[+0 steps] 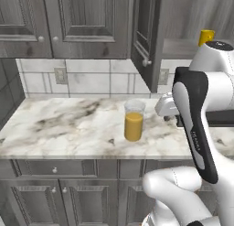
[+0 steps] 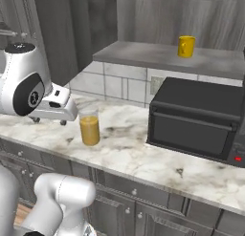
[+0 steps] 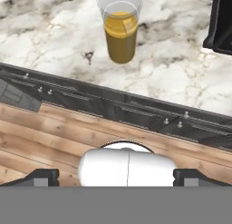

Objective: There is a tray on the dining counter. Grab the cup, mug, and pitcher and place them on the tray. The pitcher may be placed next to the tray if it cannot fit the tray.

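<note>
On the marble desk [image 1: 68,124] in the left base view, backed by wall tiles, stands a clear glass cylindrical pitcher [image 1: 134,121] with orange liquid inside, upright and just left of the white arm. A golden-yellow mug [image 1: 206,37] peeks from behind the arm's top, on a shelf.

From the right base view, the pitcher [image 2: 89,123] stands upright on the desk [image 2: 129,149], between the robot's hand at the left and a black microwave oven [image 2: 196,119] at the right, apart from both. The mug [image 2: 186,46] sits on a grey shelf [image 2: 143,53] above the oven.

Looking along the hand, the claw [image 3: 122,177] has its dark fingertips [image 3: 41,177] spread wide apart, holding nothing, over a wooden floor [image 3: 54,137]. The pitcher [image 3: 120,30] stands beyond the desk's edge, well away from the claw.
</note>
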